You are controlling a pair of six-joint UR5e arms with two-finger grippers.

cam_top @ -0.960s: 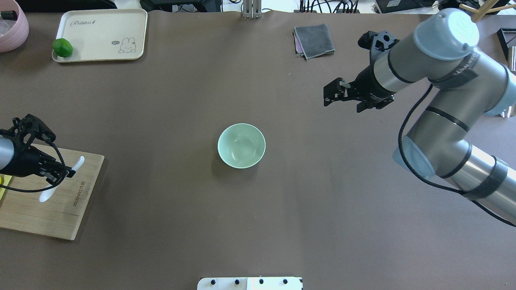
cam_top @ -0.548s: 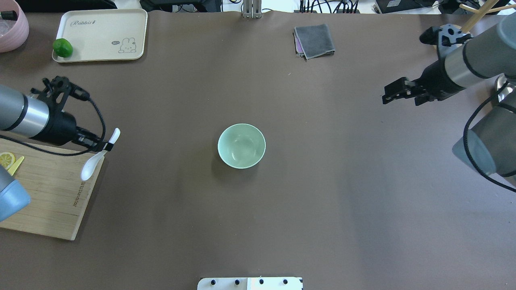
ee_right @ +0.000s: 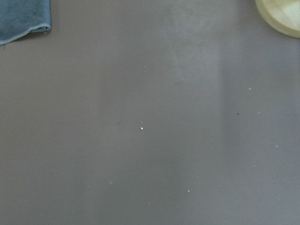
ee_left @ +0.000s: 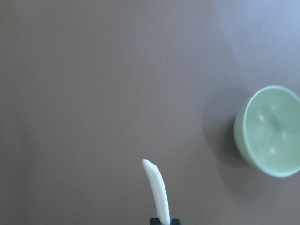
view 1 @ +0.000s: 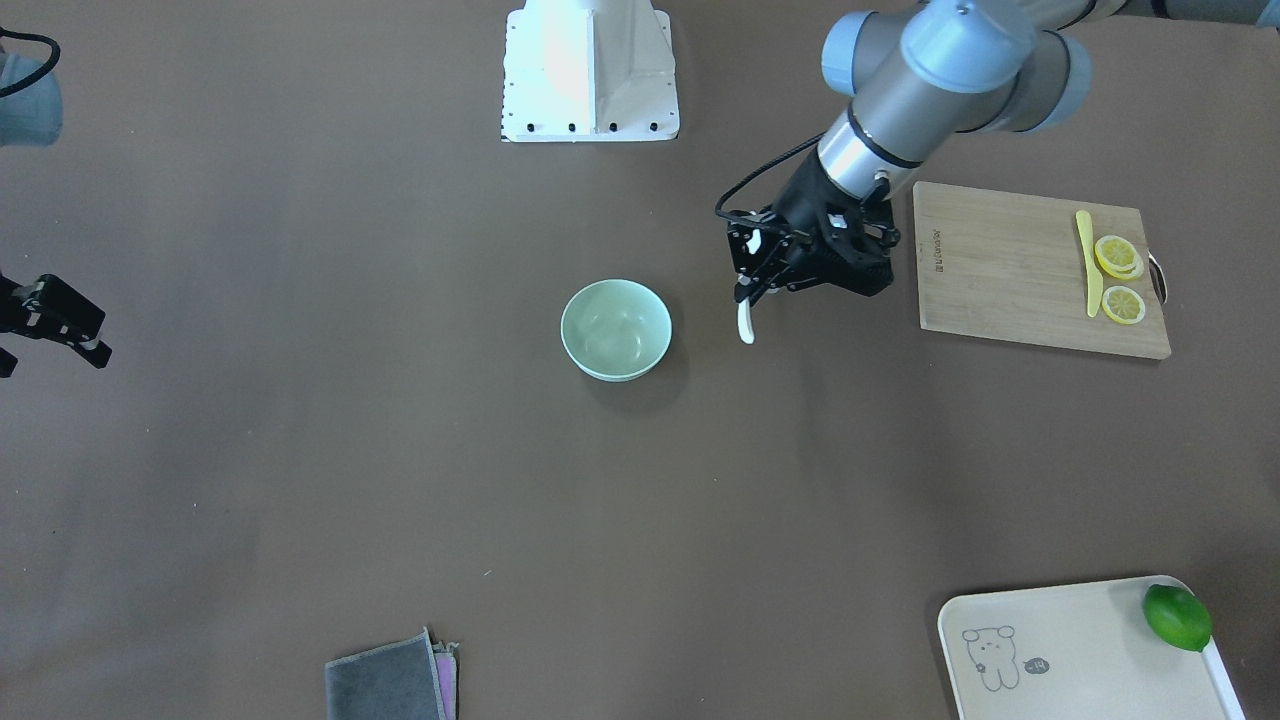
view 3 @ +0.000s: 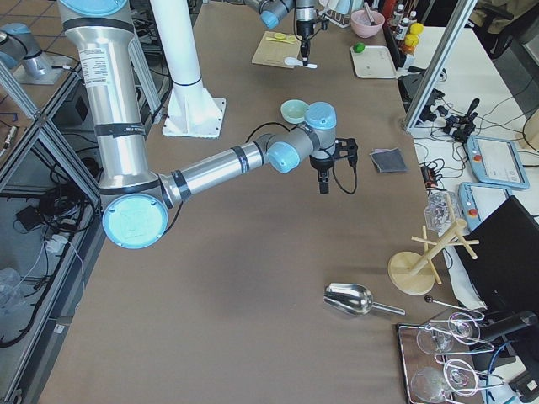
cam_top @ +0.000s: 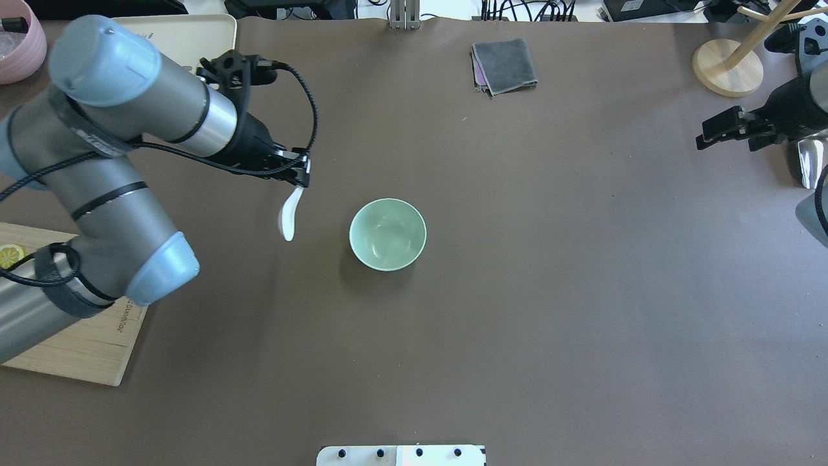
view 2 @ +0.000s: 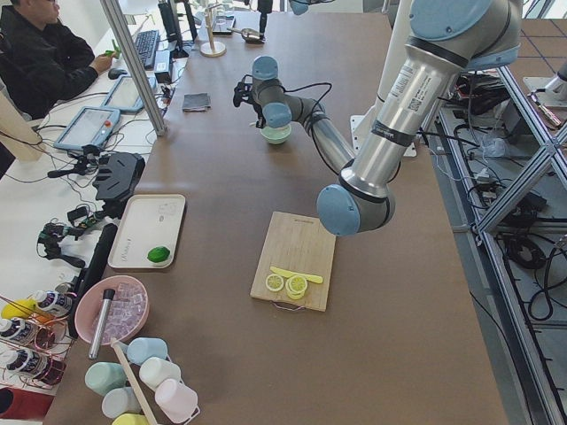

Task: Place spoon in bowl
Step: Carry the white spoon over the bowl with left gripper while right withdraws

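Being pinched by handle between closed left fingers (cam_top: 299, 176), spoon (cam_top: 289, 219) held above bench (cam_top: 517, 323), left of centre, near bowl (cam_top: 387, 233) at centre, not over it. Pickup done; move over rim and release outstanding. Right fingers (cam_top: 715, 128) spread, unloaded, right edge.

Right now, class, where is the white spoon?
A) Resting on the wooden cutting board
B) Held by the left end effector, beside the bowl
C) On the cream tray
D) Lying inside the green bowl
B: the left end effector grips the spoon by its handle, and the spoon hangs over bare table beside the empty bowl.
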